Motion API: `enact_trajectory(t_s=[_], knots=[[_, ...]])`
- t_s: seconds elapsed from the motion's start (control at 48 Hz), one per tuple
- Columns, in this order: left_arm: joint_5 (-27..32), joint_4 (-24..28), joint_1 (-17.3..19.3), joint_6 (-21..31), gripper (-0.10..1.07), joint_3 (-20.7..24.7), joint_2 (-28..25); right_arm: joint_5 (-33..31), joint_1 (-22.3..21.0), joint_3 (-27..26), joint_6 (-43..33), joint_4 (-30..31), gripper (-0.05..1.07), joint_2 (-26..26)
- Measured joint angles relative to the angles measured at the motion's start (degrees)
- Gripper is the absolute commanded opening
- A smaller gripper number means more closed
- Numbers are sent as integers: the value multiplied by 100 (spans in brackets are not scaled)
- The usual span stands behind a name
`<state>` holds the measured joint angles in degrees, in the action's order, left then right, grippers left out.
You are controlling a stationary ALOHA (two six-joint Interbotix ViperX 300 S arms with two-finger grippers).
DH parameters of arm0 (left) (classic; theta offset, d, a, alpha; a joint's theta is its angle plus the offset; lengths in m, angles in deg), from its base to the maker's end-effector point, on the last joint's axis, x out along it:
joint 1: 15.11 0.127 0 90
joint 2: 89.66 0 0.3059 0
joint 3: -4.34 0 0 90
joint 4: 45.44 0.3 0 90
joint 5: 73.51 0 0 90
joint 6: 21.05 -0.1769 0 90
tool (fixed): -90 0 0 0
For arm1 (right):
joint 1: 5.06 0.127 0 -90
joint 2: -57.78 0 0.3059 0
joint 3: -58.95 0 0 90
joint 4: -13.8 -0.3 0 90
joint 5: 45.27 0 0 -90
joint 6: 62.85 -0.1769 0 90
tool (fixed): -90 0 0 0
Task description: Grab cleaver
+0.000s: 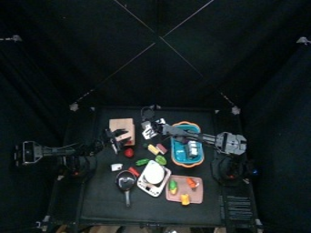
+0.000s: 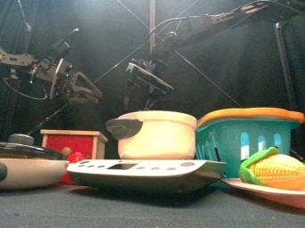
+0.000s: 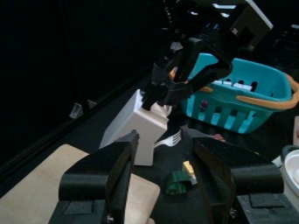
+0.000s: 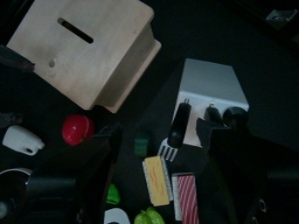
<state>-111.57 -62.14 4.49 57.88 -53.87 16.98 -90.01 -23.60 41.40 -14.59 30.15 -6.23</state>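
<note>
The cleaver [image 4: 211,83] is a black-handled knife in a pale grey-white knife block with a darker side, standing on the table next to the tan wooden block [image 4: 87,48]. It also shows as the cleaver [image 3: 135,131] in the left wrist view and the cleaver [image 1: 155,128] from above. My right gripper [image 3: 176,83] hangs just above it, jaws open and holding nothing; its own camera looks straight down past the right gripper [image 4: 176,162]. Another black-handled tool [image 4: 176,127] sticks out of the knife block. My left gripper [image 3: 167,149] rests open at the table's left, facing the scene.
A teal basket [image 3: 239,96] with an orange rim stands just beyond the cleaver. A red ball [image 4: 76,127], a yellow piece [image 4: 156,179] and other small toy foods lie nearby. A white pot [image 2: 155,134] and a scale [image 2: 143,174] stand at the front edge.
</note>
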Motion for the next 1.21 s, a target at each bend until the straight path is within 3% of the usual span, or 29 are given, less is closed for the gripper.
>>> enact_trajectory(t_s=[0.292, 0.646, 0.896, 1.208], knots=[[0, 0, 0, 9, 82, 0, 0, -35, -18, 0, 0, 9, 73, 88], [0, 9, 9, 9, 82, 0, 0, -158, -35, 0, -9, 53, 69, 167], [0, 0, 0, 0, 82, 0, 0, -246, -35, 0, -9, 132, 59, 158], [0, 0, 9, 9, 82, -18, -9, -255, -53, 0, -9, 149, 59, 158]])
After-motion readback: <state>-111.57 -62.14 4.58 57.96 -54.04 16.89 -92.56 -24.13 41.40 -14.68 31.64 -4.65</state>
